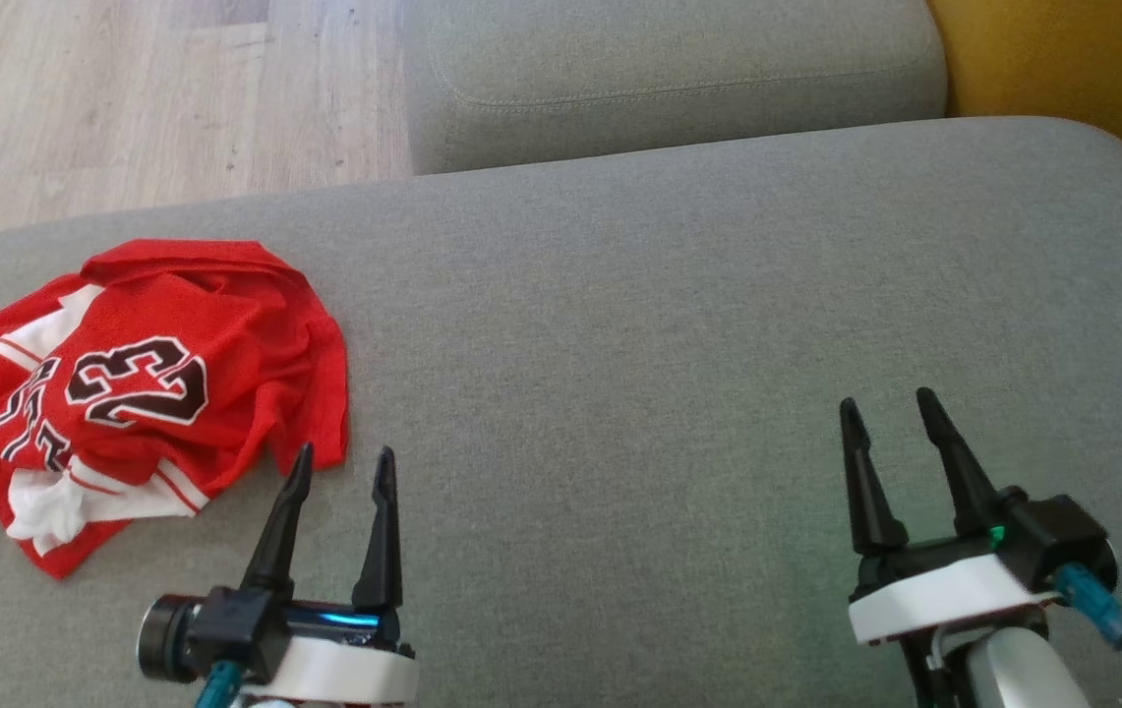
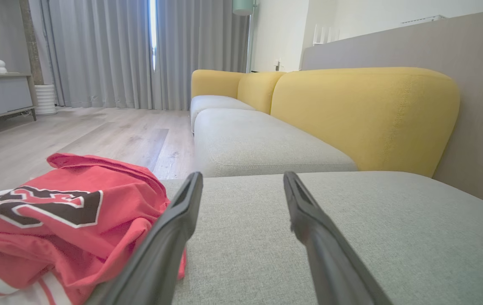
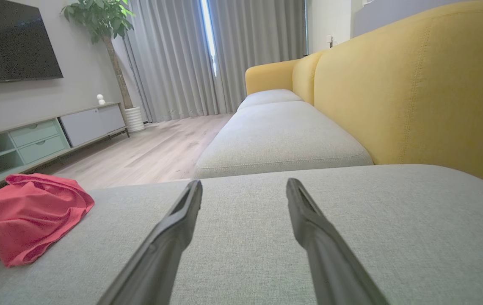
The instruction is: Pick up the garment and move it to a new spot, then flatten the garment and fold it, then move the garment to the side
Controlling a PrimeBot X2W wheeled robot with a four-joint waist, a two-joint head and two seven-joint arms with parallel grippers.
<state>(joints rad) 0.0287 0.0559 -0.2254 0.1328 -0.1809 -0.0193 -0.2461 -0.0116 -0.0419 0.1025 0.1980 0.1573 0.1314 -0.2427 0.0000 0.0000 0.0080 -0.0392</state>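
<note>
The garment (image 1: 128,393), a red mesh jersey with white trim and a black number, is seen crumpled in a heap at the left end of the grey woven sofa cushion (image 1: 669,324). It is judged light, limp and non-slippery; a raised fold at its near right edge is best pinched. The left gripper (image 1: 342,470), fingers spread wide and empty, sits just beside it. The right gripper (image 1: 890,411) is likewise wide, well apart.

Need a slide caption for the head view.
Crumpled red jersey at left end of the grey cushion; left claw and right claw open, empty.
</note>
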